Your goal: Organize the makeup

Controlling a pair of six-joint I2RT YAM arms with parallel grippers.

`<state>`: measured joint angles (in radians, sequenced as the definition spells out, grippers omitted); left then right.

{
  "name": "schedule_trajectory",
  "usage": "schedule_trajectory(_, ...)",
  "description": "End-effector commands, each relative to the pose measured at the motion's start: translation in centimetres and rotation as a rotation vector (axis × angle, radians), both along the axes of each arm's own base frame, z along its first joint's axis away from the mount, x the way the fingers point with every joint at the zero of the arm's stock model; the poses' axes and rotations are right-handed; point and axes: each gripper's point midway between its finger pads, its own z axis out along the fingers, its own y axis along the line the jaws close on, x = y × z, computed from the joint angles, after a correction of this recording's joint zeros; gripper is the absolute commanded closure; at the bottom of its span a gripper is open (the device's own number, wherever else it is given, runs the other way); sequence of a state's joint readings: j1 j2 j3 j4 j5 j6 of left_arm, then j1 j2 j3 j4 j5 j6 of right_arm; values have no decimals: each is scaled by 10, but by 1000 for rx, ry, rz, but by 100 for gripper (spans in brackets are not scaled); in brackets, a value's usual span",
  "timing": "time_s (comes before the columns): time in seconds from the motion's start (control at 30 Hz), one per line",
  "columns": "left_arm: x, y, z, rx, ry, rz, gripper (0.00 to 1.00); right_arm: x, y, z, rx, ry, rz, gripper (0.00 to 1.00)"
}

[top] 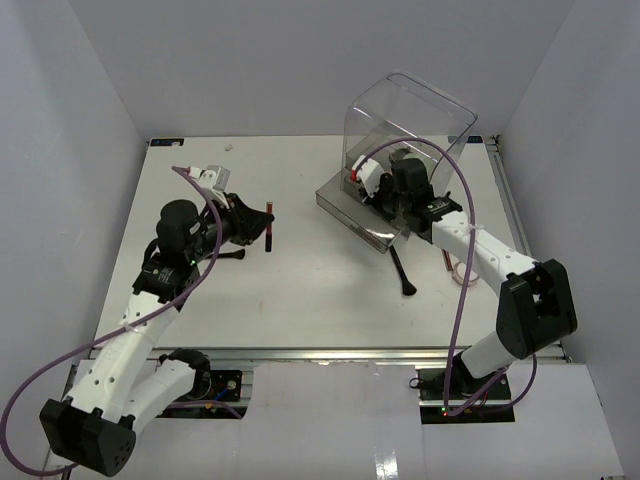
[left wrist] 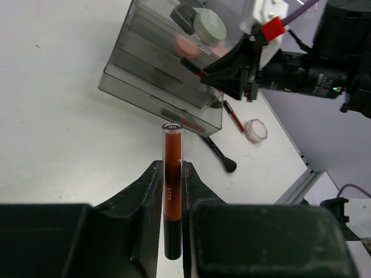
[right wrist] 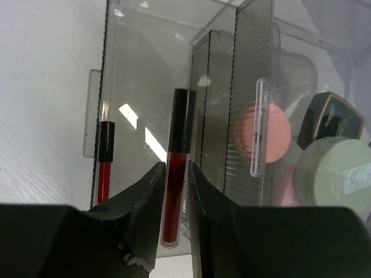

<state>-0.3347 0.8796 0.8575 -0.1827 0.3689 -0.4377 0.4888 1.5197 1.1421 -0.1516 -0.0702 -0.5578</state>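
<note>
While the left end effector (left wrist: 172, 174) pinches a red tube (left wrist: 171, 147) mid-surface (top: 320, 300), the right end effector (right wrist: 174, 185) clamps a black-capped gloss (right wrist: 181, 124) against the drawer box (top: 410, 110) edge.

bright even overhead light, soft shadows on the table (top: 300, 290), glare on the clear drawer box (right wrist: 145, 87), foregrounds blurred.

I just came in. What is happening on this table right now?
Two robot arms are sorting makeup. The left end effector grips a red gloss tube over the table. The right end effector holds a second red tube at the clear drawer box, which already contains a pink compact. A black brush lies outside.
</note>
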Motion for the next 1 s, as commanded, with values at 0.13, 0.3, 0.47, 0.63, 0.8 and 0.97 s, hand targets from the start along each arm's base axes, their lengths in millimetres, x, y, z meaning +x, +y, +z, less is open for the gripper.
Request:
schedule_trajectory(0.13, 20, -32, 10, -184, -12, -109, 100, 15, 3, 17, 41, -38, -41, 40)
schedule_trajectory(0.3, 58, -55, -13, -242, 85, -78, 100, -24, 3, 56, 207, 21, 62, 38)
schedule_trajectory(0.47, 105, -99, -36, -280, 235, -10, 100, -80, -22, 87, 420, 53, 238, 35)
schedule_trajectory(0.63, 147, -151, -62, -304, 331, 43, 100, -94, -59, 95, 487, 9, 189, 34)
schedule_trajectory(0.8, 173, -180, -78, -348, 379, 86, 100, -96, -74, 97, 497, -19, 146, 34)
schedule_trajectory(0.97, 193, -195, -90, -355, 360, 118, 76, -97, -85, 99, 507, -36, 106, 26)
